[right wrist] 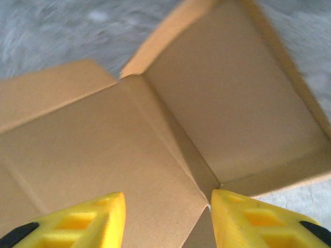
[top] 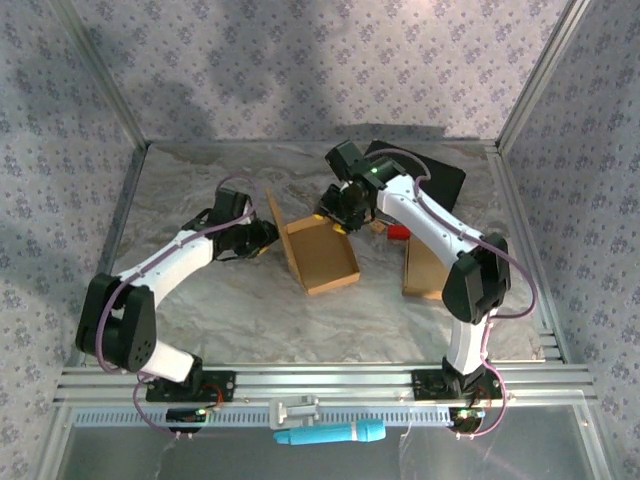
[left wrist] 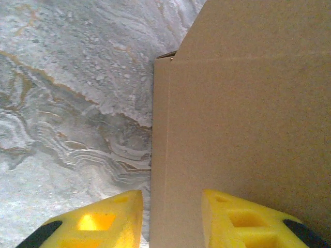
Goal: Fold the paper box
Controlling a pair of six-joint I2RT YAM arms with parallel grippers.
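Paper box [top: 320,255]: plain brown card, matte, a shallow open tray between the two pincers, with one tall flap upright on the side next to the left pincer
Left pincer [top: 262,238]: right against that flap; yellow, hollow-moulded fingers [left wrist: 106,225] partly apart; cannot tell whether they pinch the card
Left wrist view adds: the flap's straight edge runs into the gap between the fingers, with a crease parallel to it; grey marbled, grainy table cover [left wrist: 62,103] lies ahead of the left finger
Right pincer [top: 338,215]: over the box's far end, jaws well apart, holding nothing
Right wrist view adds: creased inner panels meet at a corner just ahead of the right fingertip [right wrist: 227,204]; soft blur
Overhead adds: flat card piece [top: 422,268] and small red item [top: 398,233] to the right pincer's right
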